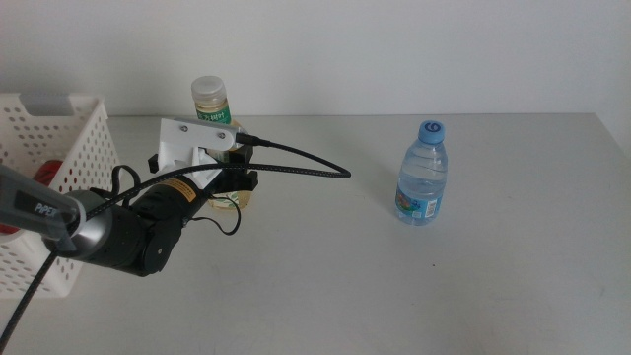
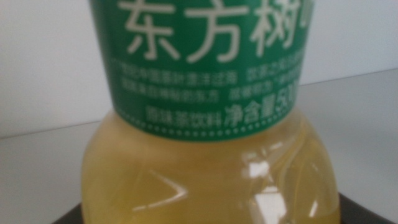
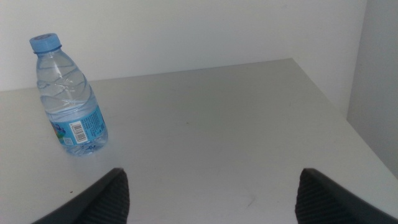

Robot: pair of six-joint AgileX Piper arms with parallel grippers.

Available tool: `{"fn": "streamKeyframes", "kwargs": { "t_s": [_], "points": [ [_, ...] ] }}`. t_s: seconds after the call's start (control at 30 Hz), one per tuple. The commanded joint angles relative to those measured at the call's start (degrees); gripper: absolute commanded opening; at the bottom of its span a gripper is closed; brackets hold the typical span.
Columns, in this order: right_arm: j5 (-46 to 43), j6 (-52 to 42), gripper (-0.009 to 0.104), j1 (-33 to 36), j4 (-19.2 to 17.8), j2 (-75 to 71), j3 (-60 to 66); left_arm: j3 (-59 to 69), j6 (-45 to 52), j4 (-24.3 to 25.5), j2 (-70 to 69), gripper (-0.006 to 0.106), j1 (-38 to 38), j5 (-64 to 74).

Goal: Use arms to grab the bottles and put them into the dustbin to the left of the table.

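Squarely, blocky left hand (image 1: pixel 233 180), glossy yellow bottle (image 2: pixel 211 168)

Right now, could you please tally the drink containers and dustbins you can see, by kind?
Yellow tea bottle: 1
Clear water bottle: 1
White dustbin: 1, with something red inside that I cannot identify
Total: 3

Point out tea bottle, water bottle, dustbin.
tea bottle (image 2: pixel 211 168): left wrist view, yellow lower body under the label.
water bottle (image 1: pixel 423 187): middle view, mid body.
dustbin (image 1: pixel 84 148): middle view, perforated side wall.
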Motion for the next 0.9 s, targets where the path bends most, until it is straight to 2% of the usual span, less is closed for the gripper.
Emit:
{"fn": "streamKeyframes", "kwargs": {
  "t_s": [0.0, 0.13, 0.23, 0.4, 0.6, 0.7, 0.87],
  "points": [
    [-4.3, -0.3, 0.094, -0.2, -0.7, -1.3, -0.5, -1.5, 0.2, -0.8, -3.3, 0.03, 0.0, -3.6],
    [-4.3, -0.3, 0.094, -0.2, -0.7, -1.3, -0.5, -1.5, 0.4, -1.5, -7.6, 0.007, 0.0, 3.3],
    [-4.3, -0.3, 0.094, -0.2, -0.7, -1.3, -0.5, -1.7, 0.5, -1.8, -12.6, -0.002, 0.0, 11.1],
    [-4.3, -0.3, 0.094, -0.2, -0.7, -1.3, -0.5, -5.5, 0.7, -1.8, -21.2, -0.002, 0.0, 31.7],
    [-4.3, -0.3, 0.094, -0.2, -0.7, -1.3, -0.5, -17.8, 2.1, -1.1, -27.6, -0.002, 0.7, 60.7],
    [-4.3, -0.3, 0.094, -0.2, -0.7, -1.3, -0.5, -27.4, 7.9, -1.4, -28.4, -0.002, 3.7, 78.3],
    [-4.3, -0.3, 0.094, -0.2, -0.7, -1.3, -0.5, -41.9, 17.4, -2.3, -28.2, -0.002, 11.6, 99.4]
  ]
}}
